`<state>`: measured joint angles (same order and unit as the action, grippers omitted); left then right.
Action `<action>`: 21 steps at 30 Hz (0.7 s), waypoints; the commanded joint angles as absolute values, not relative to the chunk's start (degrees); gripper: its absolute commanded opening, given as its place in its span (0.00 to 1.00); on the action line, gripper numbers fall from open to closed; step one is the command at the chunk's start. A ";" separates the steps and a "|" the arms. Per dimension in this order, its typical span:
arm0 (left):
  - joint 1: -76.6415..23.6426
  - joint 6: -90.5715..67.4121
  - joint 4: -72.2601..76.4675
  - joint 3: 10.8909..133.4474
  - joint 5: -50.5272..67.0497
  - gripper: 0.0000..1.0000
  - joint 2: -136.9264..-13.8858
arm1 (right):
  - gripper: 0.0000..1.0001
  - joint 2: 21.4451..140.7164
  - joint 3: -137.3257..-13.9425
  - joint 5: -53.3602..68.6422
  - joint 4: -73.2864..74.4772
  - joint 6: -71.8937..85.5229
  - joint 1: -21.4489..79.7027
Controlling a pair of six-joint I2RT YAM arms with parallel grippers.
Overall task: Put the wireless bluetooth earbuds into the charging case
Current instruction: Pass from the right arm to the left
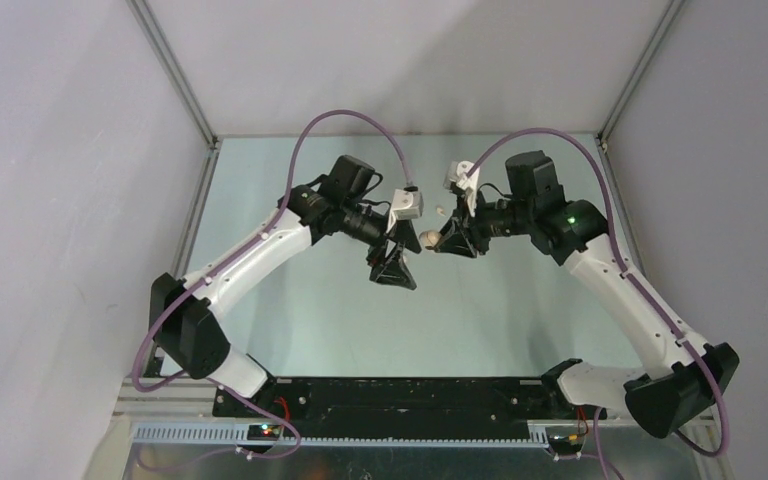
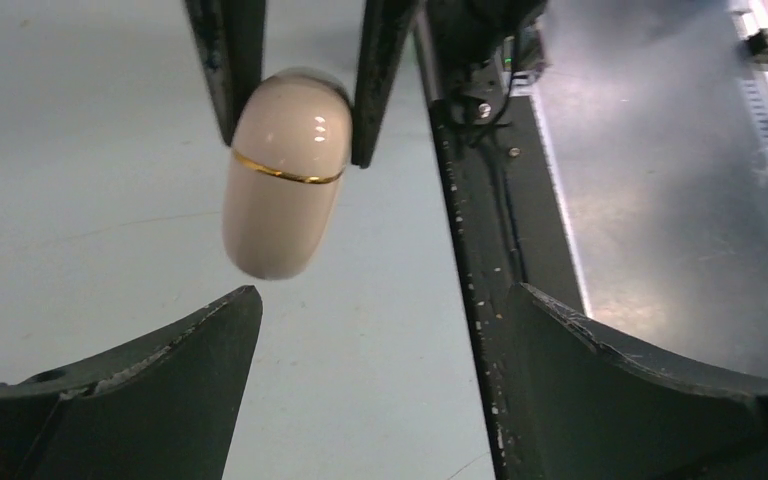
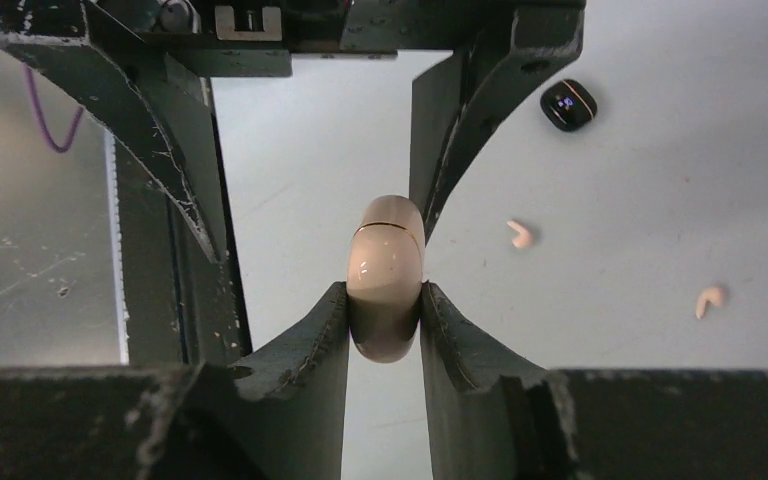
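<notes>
Right gripper [image 3: 384, 300] fingers are filling the near edge of the right wrist view and are clenching the beige charging case [image 3: 385, 270] by its flanks, holding it in the air above the table [image 3: 610, 400]. Its gold seam is running unbroken round the body, so the lid is reading as shut. Two pale earbuds [image 3: 522, 234] are lying loose on the table beyond the case, apart from each other, the second [image 3: 710, 298] lying further to the side; neither is sitting in the case. Left gripper [image 2: 385, 295] is standing fully released, its fingers spread wide to either side of the case, one fingertip sitting just beside the case's far end; contact cannot be confirmed. Principal hazard: the case is smooth and rounded and is being pinched on two broad faces only, so a sideways push from the left fingers is likely to be twisting it in the grip or squeezing it out onto the table. Second hazard: pressure applied across the seam would be holding the lid shut rather than freeing it. Further out, a black case [image 3: 569, 104] is resting well apart from the earbuds and is not obstructing. What is standing in the way is the shut lid, and both arms are crowding the same small space.
</notes>
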<state>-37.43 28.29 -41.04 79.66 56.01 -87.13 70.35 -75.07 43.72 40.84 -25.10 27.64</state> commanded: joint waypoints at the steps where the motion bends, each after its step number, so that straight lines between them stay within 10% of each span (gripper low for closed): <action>1: -37.82 30.89 -43.52 81.65 66.77 0.99 -86.09 | 0.27 69.06 -76.91 47.87 36.51 -22.09 27.94; 21: -40.92 16.65 -30.34 78.45 62.95 0.86 -84.29 | 0.29 63.20 -64.23 58.76 22.99 -12.99 24.41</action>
